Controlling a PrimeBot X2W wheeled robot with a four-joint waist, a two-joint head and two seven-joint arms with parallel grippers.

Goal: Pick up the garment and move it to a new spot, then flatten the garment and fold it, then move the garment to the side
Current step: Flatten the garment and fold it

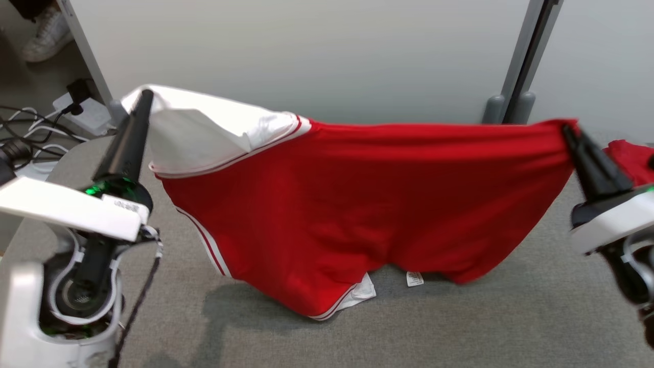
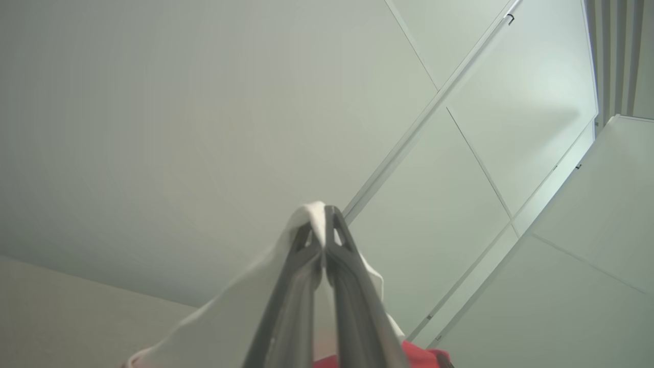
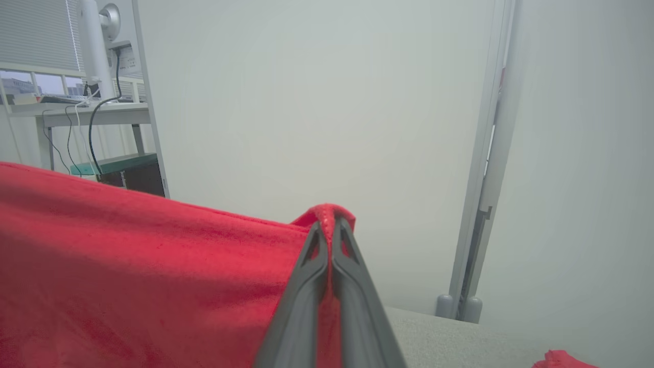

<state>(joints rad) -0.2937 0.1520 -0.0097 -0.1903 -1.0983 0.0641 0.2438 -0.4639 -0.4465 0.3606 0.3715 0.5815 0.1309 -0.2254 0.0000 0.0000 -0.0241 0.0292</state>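
- Wide bare stretch of the grey felt-topped counter (image 1: 460, 327) in front. The pale partition wall (image 1: 332, 51) and its grey post (image 1: 521, 61) close off the back edge.
- The counter's left edge curves away beside a tangle of black and white cables (image 1: 30, 138). A small red cloth heap (image 1: 633, 158) sits at the far right.
- The red short-sleeved garment with white sleeves and striped trim (image 1: 357, 204) is up and stretched wide between both arms, top edge nearly level.
- Its lowest folds, a white sleeve and a label appear to touch the counter.
- The left end effector (image 1: 145, 97) is clamped tight on the white sleeve corner, fingers (image 2: 306, 276) pressed together.
- The right end effector (image 1: 567, 130) is pinched on the red corner, cloth bunched over its fingers (image 3: 352, 286).
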